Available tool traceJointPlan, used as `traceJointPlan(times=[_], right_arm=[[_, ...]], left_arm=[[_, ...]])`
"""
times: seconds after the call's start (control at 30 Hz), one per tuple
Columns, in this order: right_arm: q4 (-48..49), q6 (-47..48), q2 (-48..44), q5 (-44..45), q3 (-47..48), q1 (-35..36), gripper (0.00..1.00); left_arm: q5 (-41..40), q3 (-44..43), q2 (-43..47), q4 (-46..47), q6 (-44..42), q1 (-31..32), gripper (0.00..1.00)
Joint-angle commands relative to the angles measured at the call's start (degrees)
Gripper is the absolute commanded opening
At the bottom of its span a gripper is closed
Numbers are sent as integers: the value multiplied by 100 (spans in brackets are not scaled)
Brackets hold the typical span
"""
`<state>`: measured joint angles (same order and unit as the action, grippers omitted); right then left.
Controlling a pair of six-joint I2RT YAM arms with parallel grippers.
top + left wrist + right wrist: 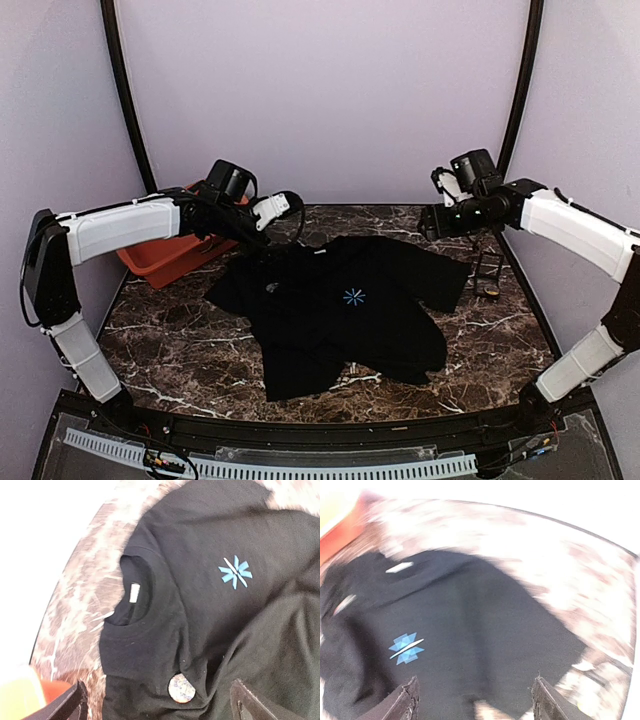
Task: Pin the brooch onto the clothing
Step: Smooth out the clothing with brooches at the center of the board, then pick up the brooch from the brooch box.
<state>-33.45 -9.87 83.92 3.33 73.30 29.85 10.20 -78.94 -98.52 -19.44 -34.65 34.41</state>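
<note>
The black T-shirt (340, 315) lies spread on the marble table with its light-blue starburst print (353, 296) facing up. The brooch (272, 288), a small round disc, sits on the shirt's shoulder, left of the collar. In the left wrist view the brooch (181, 688) rests in a fold of the shirt (210, 610), between and just ahead of my fingertips. My left gripper (157, 707) is open and empty, hovering above the shirt's shoulder (262, 245). My right gripper (430, 222) is open and empty, raised over the shirt's far right sleeve. The blurred right wrist view shows the shirt (470, 620) and print (406, 648) under the right gripper (476, 700).
An orange-red tub (170, 255) stands at the back left beside my left arm. A small black hinged case (488, 268) stands at the right edge near my right arm. The marble table (180, 350) is bordered by curved black posts and white walls.
</note>
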Motion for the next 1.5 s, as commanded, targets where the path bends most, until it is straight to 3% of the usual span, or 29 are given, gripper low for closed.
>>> traceJointPlan(times=[0.0, 0.17, 0.3, 0.5, 0.93, 1.47], right_arm=[[-430, -1052, 210, 1045, -294, -853, 75], [-470, -1695, 488, 1360, -660, -1386, 75], [-426, -2011, 720, 1627, -919, -1712, 86], [-163, -2323, 1107, 1269, -1210, -2516, 86], [215, -2210, 1890, 1143, -1056, -3135, 81], [601, -2018, 1831, 464, -1423, -3193, 60]], left_arm=[[-466, -28, 234, -467, 1446, 144, 99], [-748, -11, 275, -823, 1572, 570, 99], [-647, 286, 317, -582, 1449, 694, 99], [-412, 361, 279, -437, 1663, 698, 99], [-387, 399, 349, -445, 1794, 706, 99], [-433, 388, 286, -461, 1813, 707, 99]])
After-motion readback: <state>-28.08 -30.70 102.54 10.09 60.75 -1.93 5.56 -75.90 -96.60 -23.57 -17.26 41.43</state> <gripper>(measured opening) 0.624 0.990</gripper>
